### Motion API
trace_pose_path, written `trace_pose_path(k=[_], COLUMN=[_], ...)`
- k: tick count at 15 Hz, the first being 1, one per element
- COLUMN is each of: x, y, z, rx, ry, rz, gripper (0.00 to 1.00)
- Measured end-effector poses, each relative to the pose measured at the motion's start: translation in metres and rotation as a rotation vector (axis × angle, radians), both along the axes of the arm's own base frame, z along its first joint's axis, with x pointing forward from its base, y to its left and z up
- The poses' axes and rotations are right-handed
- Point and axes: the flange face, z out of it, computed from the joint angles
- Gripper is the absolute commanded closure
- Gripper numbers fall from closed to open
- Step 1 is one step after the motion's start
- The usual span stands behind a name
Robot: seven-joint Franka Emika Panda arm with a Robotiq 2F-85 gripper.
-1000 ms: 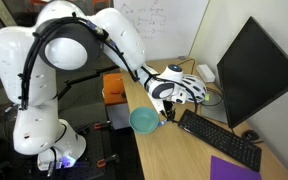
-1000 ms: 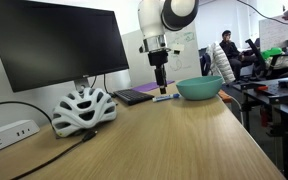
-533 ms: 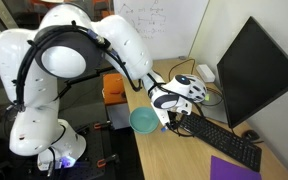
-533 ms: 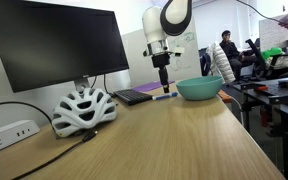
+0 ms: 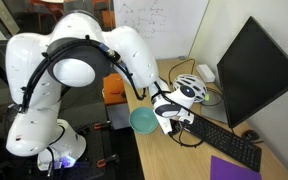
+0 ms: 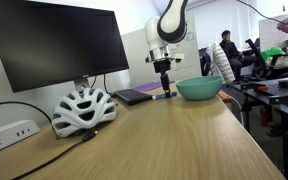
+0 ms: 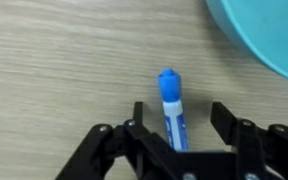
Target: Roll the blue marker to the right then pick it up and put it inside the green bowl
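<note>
Blue marker lies flat on the wooden tabletop, cap end pointing away from me. It sits between my fingers, which are spread wide on either side and clear of it. Green bowl is near, past the cap and off to one side. White bicycle helmet is well apart, before the monitor.

On the one worktop there is one blue marker, one green bowl, one white helmet, one black screen, one keyboard and one purple sheet, plus one robot arm with one pincer that has two fingers.
</note>
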Motion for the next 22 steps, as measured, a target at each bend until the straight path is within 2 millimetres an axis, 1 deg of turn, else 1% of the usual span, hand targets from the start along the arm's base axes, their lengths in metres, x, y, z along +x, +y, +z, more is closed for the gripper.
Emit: trace_pose_path(k=[2,5,6,8,11,13,16,19,22], x=[0.003,0.006,0.006,0.007,0.007,0.006,-0.002,-0.023,-0.060], y=[-0.006,-0.007,-0.006,-0.001,0.008,0.018,0.041,0.058,0.062], z=[-0.002,0.003,0.003,0.004,0.009,0.023,0.056,0.087,0.107], rx=[-0.001,-0.003,-0.003,-0.001,0.003,0.004,0.004,-0.002,-0.011], ry=[-0.003,-0.015,-0.018,-0.019,-0.033,-0.054,-0.097,-0.129,-0.133], rz=[-0.009,-0.009,-0.007,0.002,0.017,0.035,0.075,0.108,0.120], gripper=[0.70,0.94,0.99,0.96,0.95,0.95,0.95,0.95,0.95])
